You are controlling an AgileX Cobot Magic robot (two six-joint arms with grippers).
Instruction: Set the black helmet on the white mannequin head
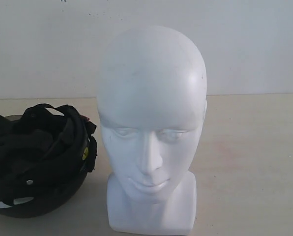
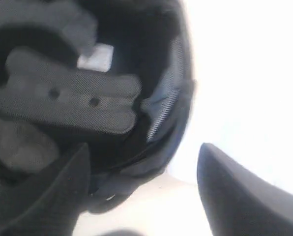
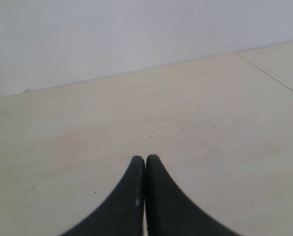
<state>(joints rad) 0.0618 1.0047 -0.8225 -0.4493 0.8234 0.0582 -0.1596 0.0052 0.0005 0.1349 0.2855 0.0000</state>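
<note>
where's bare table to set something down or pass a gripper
Bare table lies right of the white mannequin head, back to the wall. Crowded on the left: the black helmet sits close beside the head, leaving only a narrow gap.

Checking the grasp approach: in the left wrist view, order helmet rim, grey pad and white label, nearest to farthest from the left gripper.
1. Matte-black helmet rim, between the jaws.
2. Grey two-hole pad, inside the shell.
3. White label, deepest inside.
</note>
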